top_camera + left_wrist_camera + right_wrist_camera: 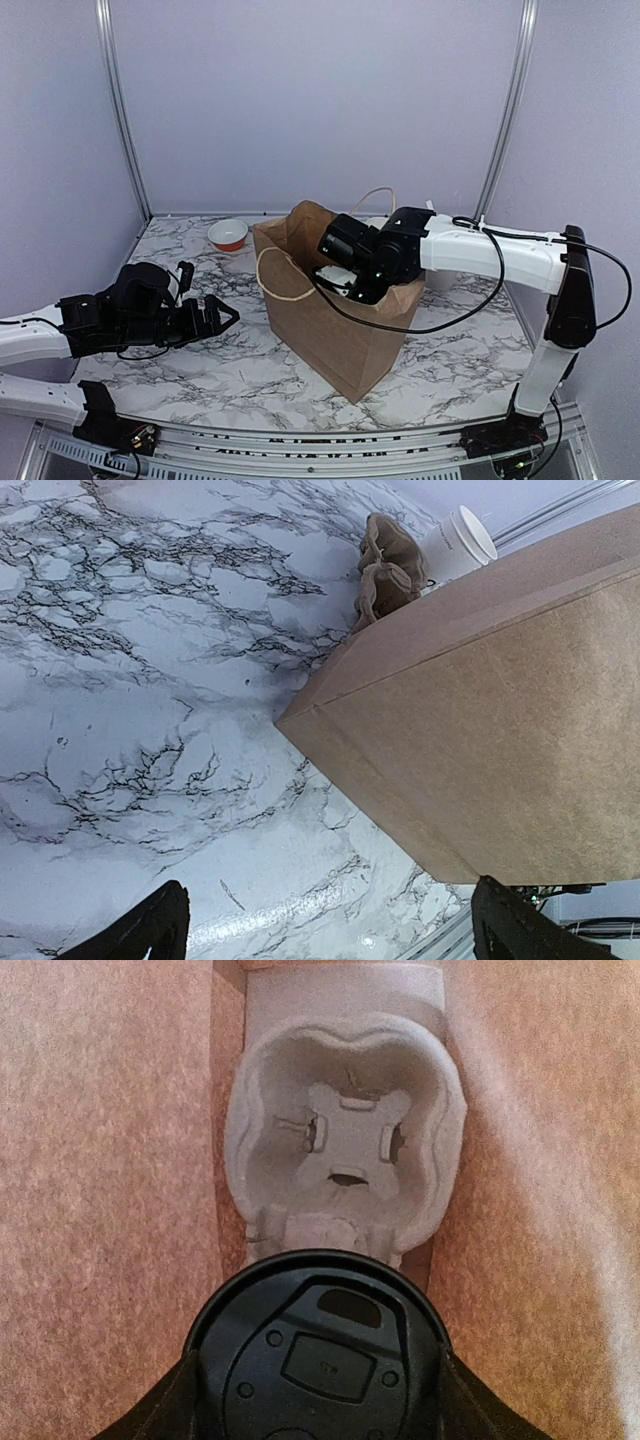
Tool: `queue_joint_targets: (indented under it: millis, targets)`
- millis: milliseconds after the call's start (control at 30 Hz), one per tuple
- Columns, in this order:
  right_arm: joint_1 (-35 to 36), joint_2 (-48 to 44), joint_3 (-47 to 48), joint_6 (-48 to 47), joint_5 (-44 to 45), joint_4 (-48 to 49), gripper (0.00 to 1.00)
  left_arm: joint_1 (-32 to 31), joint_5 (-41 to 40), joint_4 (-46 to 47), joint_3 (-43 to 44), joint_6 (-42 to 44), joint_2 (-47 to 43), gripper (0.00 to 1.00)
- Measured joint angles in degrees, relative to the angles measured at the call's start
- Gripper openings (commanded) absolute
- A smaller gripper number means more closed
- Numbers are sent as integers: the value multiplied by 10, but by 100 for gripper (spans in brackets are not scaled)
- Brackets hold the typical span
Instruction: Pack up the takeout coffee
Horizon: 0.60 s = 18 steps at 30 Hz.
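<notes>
Bag [335,320] on table [200,370], bowl [228,235] behind-left of it, cup carrier [345,1150] inside, takeout coffee [318,1360] over its near end.

No legible text in any view, takeout coffee [318,1358] with tiny embossed marks on a raised panel of its black lid, too small to read, faint grey mark on a white cup [458,542], too blurred to read

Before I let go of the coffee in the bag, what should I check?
1. Right gripper jaws around the takeout coffee: ok.
2. Black lid on: ok.
3. Coffee inside the paper bag: ok.
4. Cup carrier beneath, far slot empty: ok.
5. Coffee seated in a slot: cannot tell.
6. Left gripper open, apart from the bag: ok.
</notes>
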Motion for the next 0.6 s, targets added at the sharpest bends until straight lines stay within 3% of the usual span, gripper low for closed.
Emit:
queue_joint_targets:
  millis: [600]
  targets:
    - [0, 0, 10, 4, -2, -2, 84, 0, 0, 0, 0, 1, 0, 99]
